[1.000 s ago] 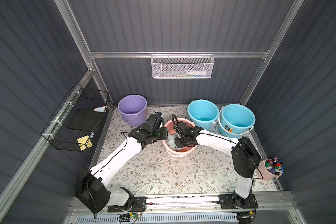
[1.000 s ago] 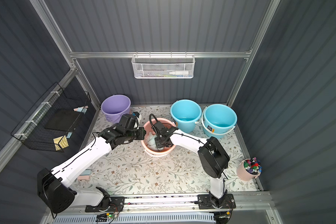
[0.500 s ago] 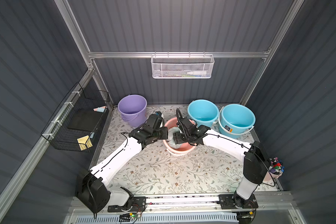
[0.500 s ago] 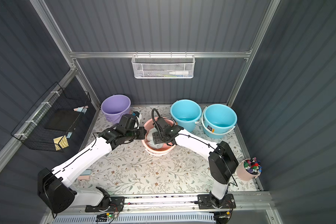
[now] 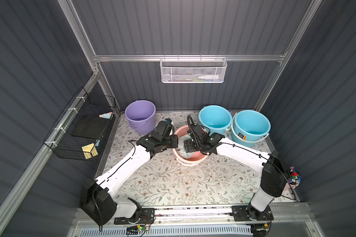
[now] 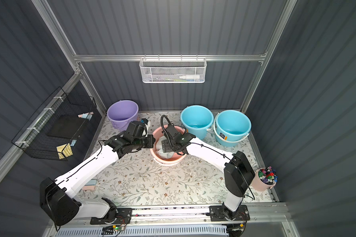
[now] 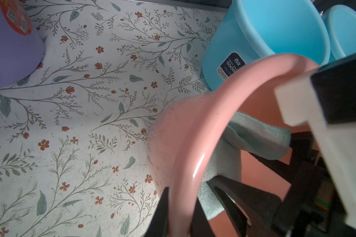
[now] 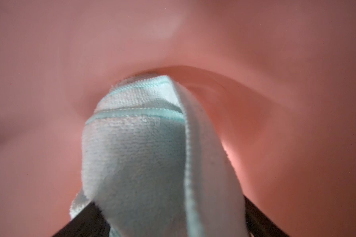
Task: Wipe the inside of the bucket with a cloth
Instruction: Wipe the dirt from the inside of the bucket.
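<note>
As a purple bucket (image 5: 141,125) stands at left, left gripper (image 7: 181,213) clamped on the rim of the pink bucket (image 5: 190,162), aqua cloth (image 8: 144,160) rumpled inside it, right gripper (image 8: 170,201) jaws spread wide either side of the cloth, two blue buckets (image 5: 215,121) at right.

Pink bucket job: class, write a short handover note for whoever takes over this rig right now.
Left gripper: shut on the rim of the pink bucket, steadying it.
Right gripper: down inside the bucket, jaws spread wide, the cloth seemingly loose between them.
Cloth: rumpled inside the bucket, against its wall and bottom.
Done: bucket held, cloth in the bucket.
Left: regrip the cloth and wipe the inside; how much is already wiped cannot be told.
</note>
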